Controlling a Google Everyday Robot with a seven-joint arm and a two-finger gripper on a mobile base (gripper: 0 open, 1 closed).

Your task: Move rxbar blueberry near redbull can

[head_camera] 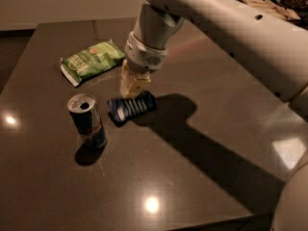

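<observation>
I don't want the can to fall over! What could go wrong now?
The gripper hangs right above the blue bar, which lies close beside the can, not touching it. Pushed much nearer, the bar might bump the tall thin can and tip it. The bar could also slide or twist on the shiny table.
</observation>
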